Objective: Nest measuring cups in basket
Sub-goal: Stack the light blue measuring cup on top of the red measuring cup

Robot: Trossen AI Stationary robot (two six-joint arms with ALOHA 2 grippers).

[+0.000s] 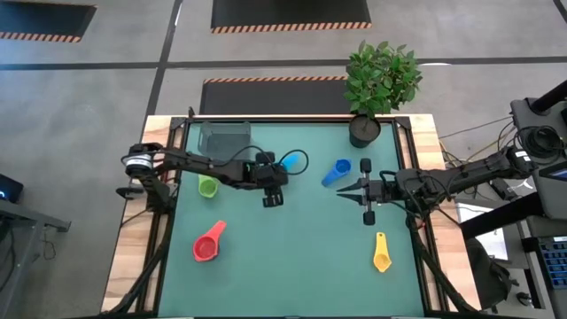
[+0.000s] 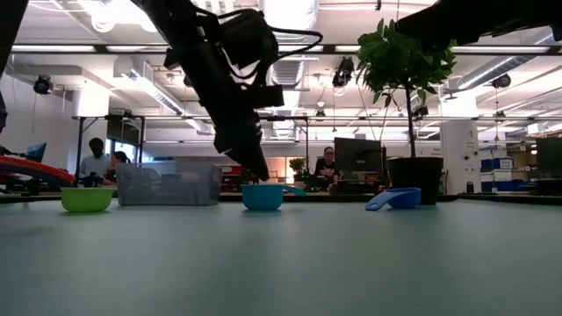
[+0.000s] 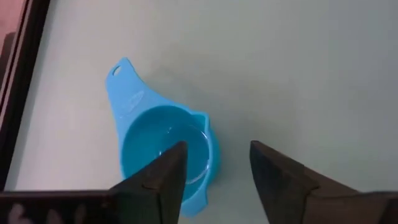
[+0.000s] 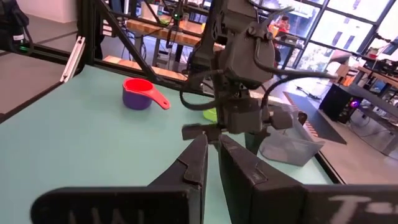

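A light blue measuring cup (image 3: 158, 146) rests upright on its base on the green mat, handle on the side away from the gripper. My left gripper (image 3: 214, 163) is open and slants down over it. One finger (image 3: 166, 177) is above the bowl and the other (image 3: 277, 177) is over the mat outside the rim. In the high view this gripper (image 1: 280, 170) sits over the cup (image 1: 291, 162). The basket (image 1: 224, 138) stands at the far left. My right gripper (image 1: 340, 190) is shut, holds nothing and hovers level near a blue cup (image 1: 337, 173). My left gripper straddles the light blue cup's rim (image 3: 208, 134) on the side away from the handle, coming from above at a slant. In the low view the fingertip (image 2: 259, 175) hangs right at the cup's rim (image 2: 263, 187). Whether it touches the rim, I cannot tell.
A green cup (image 1: 208, 186) sits near the basket. A red cup nested with a purple one (image 1: 209, 244) lies at the near left, and a yellow cup (image 1: 382, 253) at the near right. A potted plant (image 1: 365, 128) stands at the far right corner.
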